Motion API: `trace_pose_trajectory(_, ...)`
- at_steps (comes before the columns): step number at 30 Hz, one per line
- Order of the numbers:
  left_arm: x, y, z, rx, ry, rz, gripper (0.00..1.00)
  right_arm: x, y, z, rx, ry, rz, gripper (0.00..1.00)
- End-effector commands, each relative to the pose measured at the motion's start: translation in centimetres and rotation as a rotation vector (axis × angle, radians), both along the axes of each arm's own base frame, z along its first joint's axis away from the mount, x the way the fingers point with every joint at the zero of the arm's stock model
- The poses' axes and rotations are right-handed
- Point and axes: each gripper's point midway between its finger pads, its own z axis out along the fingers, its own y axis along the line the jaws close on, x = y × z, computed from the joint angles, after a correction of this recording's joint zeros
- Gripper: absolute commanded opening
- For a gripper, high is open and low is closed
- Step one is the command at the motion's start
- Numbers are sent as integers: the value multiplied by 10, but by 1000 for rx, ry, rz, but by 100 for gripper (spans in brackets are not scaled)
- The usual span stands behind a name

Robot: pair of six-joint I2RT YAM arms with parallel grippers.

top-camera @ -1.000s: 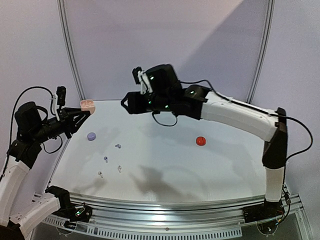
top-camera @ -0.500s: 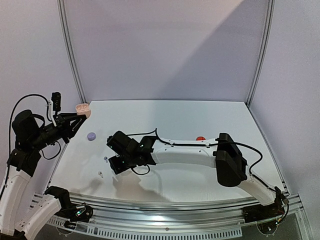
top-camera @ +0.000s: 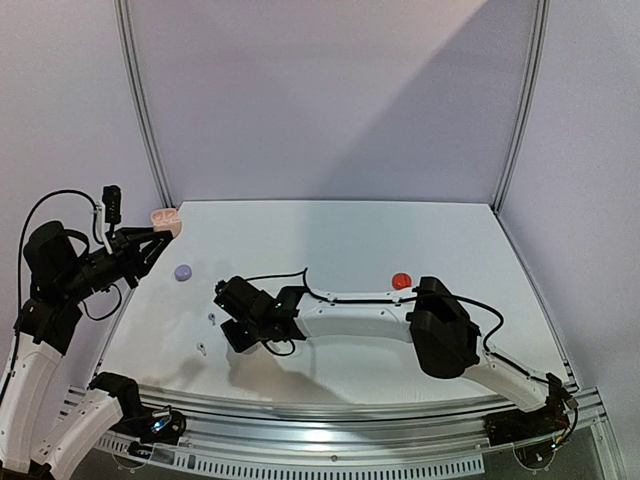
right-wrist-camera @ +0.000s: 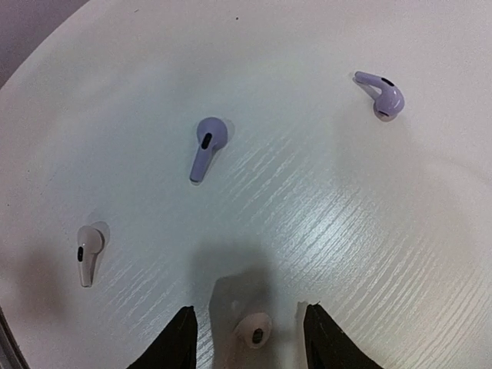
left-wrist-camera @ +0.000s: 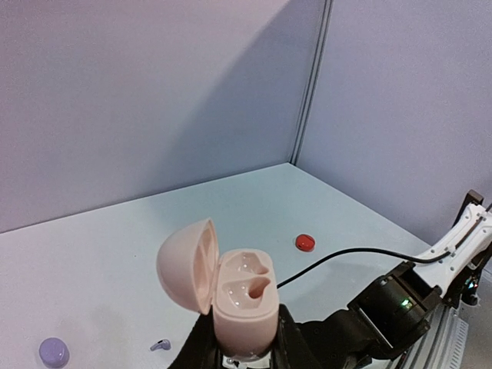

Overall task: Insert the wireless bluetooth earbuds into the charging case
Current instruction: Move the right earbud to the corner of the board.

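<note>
My left gripper [top-camera: 158,230] is shut on an open pale pink charging case [top-camera: 168,217], held upright above the table's left edge. In the left wrist view the case [left-wrist-camera: 240,296] shows two empty sockets and its lid swung left. My right gripper [top-camera: 237,340] is low over the table at the front left, open. In the right wrist view its fingers straddle a white earbud [right-wrist-camera: 252,330] lying on the table, not touching it. Another white earbud [right-wrist-camera: 87,252] and two lilac earbuds [right-wrist-camera: 206,146] [right-wrist-camera: 382,92] lie beyond. No red earbuds show.
A closed lilac round case [top-camera: 182,271] lies at the left. A closed red round case [top-camera: 401,280] lies right of centre. The right arm [top-camera: 350,318] stretches low across the table's front, its black cable [left-wrist-camera: 346,257] trailing. Metal rail along the near edge [top-camera: 330,410].
My right arm has swung from high at the back down to the table's front left, over the earbuds. My left gripper has moved slightly to the front and left with the case.
</note>
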Motion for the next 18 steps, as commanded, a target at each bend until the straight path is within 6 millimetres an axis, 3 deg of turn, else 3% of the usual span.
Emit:
trace_pose_trajectory(1,0,2,-6,-5,15,2,0,1,2,-15,-36,-43,17,45)
trace_pose_trajectory(7,1,3,-6,3,14,7,0,-13,1,-24,-99,-86,74,35)
trace_pose_trajectory(12,2,3,-7,0,19,8,0,-14,-8,-34,-152,-94,83,33)
trace_pose_trajectory(18,2,3,-7,6,18,10,0,-13,-12,-39,-181,-109,94,20)
